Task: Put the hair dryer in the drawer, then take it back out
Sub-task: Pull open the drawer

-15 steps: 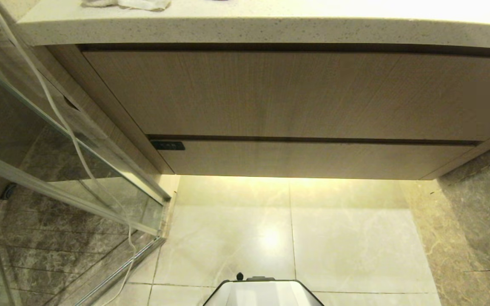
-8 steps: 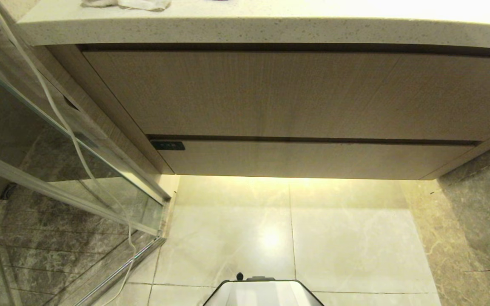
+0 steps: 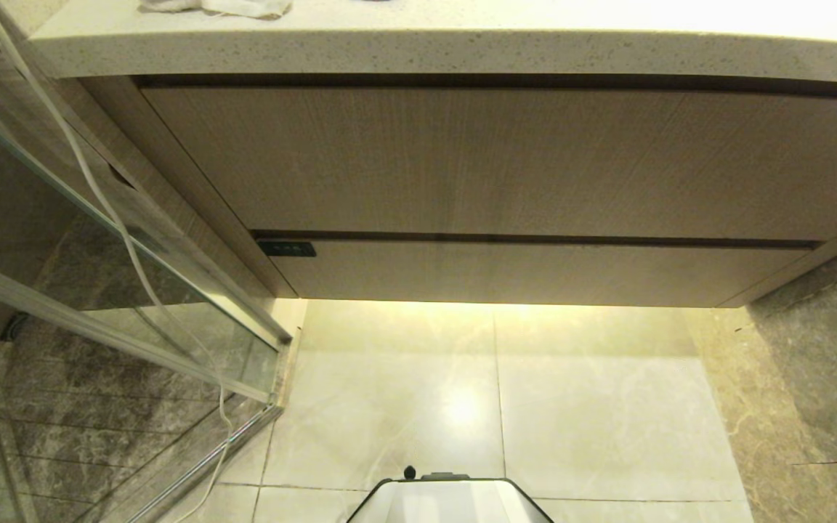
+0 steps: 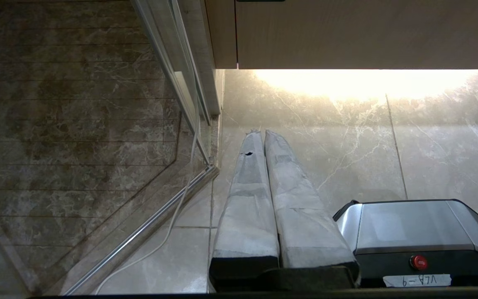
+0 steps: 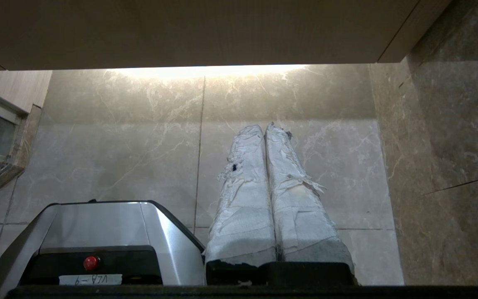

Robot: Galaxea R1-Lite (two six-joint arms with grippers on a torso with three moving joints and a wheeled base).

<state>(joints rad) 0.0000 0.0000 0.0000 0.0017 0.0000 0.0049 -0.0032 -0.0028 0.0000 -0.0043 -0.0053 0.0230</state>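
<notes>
Above the floor tiles (image 4: 430,137), left gripper (image 4: 262,132) and right gripper (image 5: 264,126) hang closed, empty.

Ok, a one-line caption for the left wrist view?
Left hand shut, hanging over pale marble floor beside the glass shower door.

A pale speckled stone countertop (image 3: 418,43) runs across the top of a wood-grain vanity, with a crumpled white cloth (image 3: 219,7) lying at its left end. Below, glossy cream marble floor tiles (image 3: 593,407) carry the robot's grey base (image 3: 451,500), flanked by darker marble (image 3: 811,378).
</notes>
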